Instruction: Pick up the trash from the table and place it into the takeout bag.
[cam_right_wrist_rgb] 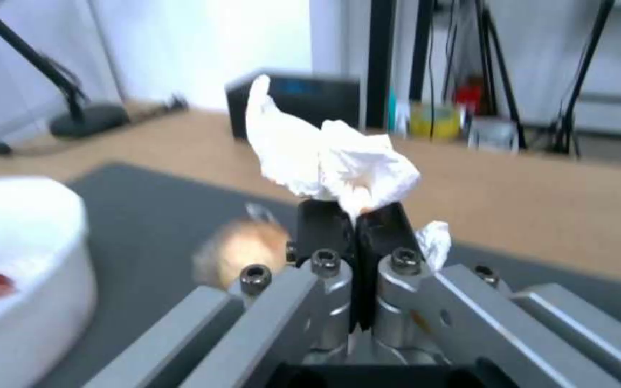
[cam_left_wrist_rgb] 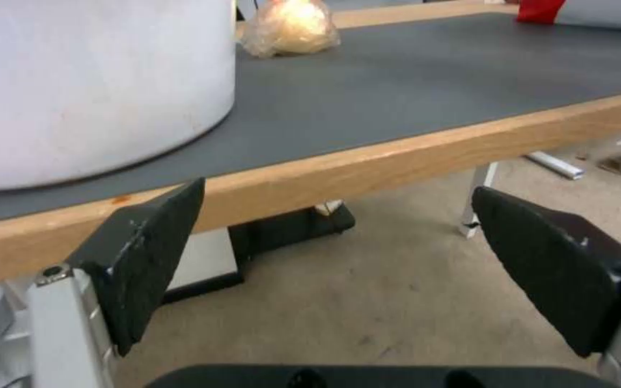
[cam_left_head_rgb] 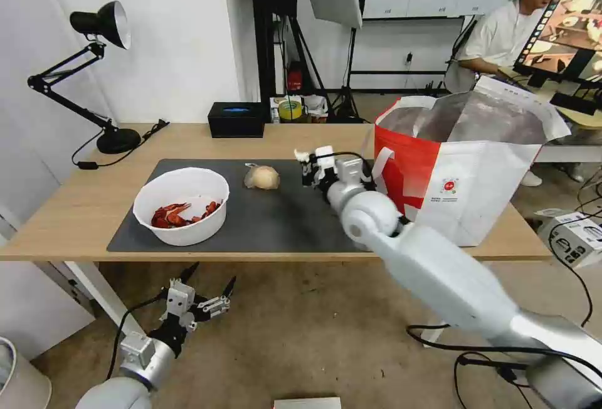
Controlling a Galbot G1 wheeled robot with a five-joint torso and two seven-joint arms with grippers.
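Observation:
My right gripper [cam_right_wrist_rgb: 356,215] is shut on the crumpled white tissue [cam_right_wrist_rgb: 332,161] and holds it above the dark grey mat [cam_left_head_rgb: 276,221]. In the head view this gripper [cam_left_head_rgb: 306,169] hovers between the wrapped beige bun [cam_left_head_rgb: 262,177] and the takeout bag [cam_left_head_rgb: 464,164], which stands open at the table's right end. The white bowl of red crayfish shells [cam_left_head_rgb: 182,205] sits on the mat's left part. My left gripper [cam_left_head_rgb: 207,283] hangs open below the table's front edge [cam_left_wrist_rgb: 397,161], near the bowl [cam_left_wrist_rgb: 95,81].
A black box [cam_left_head_rgb: 237,119] and a black desk lamp [cam_left_head_rgb: 103,70] stand at the back of the table [cam_left_head_rgb: 81,208]. The mat between the bun [cam_left_wrist_rgb: 292,27] and the bag is bare. Cables and a box lie on the floor at the right.

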